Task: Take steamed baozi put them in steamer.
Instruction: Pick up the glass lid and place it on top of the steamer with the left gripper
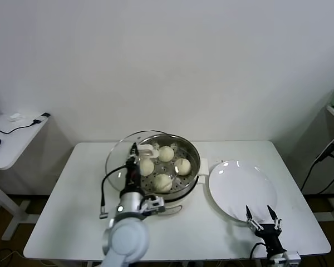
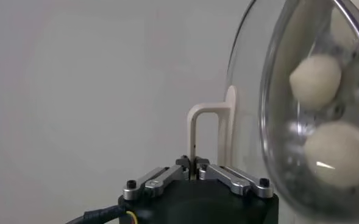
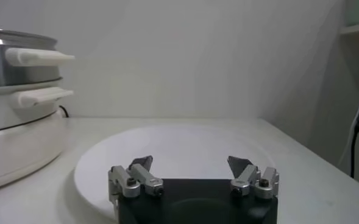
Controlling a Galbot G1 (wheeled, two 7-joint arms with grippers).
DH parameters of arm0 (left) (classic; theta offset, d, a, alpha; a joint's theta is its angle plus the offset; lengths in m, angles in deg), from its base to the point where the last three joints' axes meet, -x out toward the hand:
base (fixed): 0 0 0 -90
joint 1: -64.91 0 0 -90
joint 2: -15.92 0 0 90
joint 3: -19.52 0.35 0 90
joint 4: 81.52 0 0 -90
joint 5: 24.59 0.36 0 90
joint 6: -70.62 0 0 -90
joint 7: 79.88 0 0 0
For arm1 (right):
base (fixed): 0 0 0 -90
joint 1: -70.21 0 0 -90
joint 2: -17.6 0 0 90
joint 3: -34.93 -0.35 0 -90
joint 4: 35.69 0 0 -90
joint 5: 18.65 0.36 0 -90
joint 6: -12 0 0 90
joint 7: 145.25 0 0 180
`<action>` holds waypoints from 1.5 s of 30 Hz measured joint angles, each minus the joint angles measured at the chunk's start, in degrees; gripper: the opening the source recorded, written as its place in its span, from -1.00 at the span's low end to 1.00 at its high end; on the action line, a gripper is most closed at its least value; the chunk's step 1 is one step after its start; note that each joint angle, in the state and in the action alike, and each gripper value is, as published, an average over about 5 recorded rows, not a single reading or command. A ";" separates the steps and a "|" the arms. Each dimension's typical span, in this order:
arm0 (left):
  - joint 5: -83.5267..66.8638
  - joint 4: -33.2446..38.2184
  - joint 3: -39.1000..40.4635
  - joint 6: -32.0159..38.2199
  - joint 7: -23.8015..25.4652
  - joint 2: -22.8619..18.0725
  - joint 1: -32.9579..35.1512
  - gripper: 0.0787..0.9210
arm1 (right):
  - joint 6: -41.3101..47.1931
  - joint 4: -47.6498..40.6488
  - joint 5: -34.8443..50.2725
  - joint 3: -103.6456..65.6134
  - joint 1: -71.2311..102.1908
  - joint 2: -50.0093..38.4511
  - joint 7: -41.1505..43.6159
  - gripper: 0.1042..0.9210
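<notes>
Several pale baozi [image 1: 166,153] lie inside the shiny steamer [image 1: 195,153] on its cream pot base. My left gripper [image 1: 134,149] is shut on the white handle [image 1: 146,149] of the round glass lid [image 1: 116,161], holding the lid roughly level over the steamer's left part. In the left wrist view the gripper [image 2: 193,165] pinches the handle [image 2: 206,119], and two baozi [image 2: 315,80] show through the lid [image 2: 258,122]. My right gripper [image 1: 261,216] is open and empty at the near edge of the white plate [image 1: 242,186].
The plate [image 3: 179,146] holds nothing and lies right of the steamer [image 3: 14,61], close to its side handles. A side desk [image 1: 11,139] with cables stands far left. The table's front edge is just below both arms.
</notes>
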 measured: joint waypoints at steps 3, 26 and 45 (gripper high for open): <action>1.61 -2.08 1.96 -0.56 0.17 -2.23 -1.45 -0.86 | -0.16 -0.04 -0.03 0.00 0.12 0.00 0.00 0.76; 6.42 -15.51 4.74 -1.86 -1.39 -8.89 -6.79 -0.86 | -1.54 -0.93 0.29 -0.25 0.29 -0.03 -0.02 0.76; 6.52 -18.28 3.47 -1.38 -4.20 -8.80 -6.42 -0.82 | -3.50 -1.40 0.35 0.05 1.02 -0.10 0.21 0.76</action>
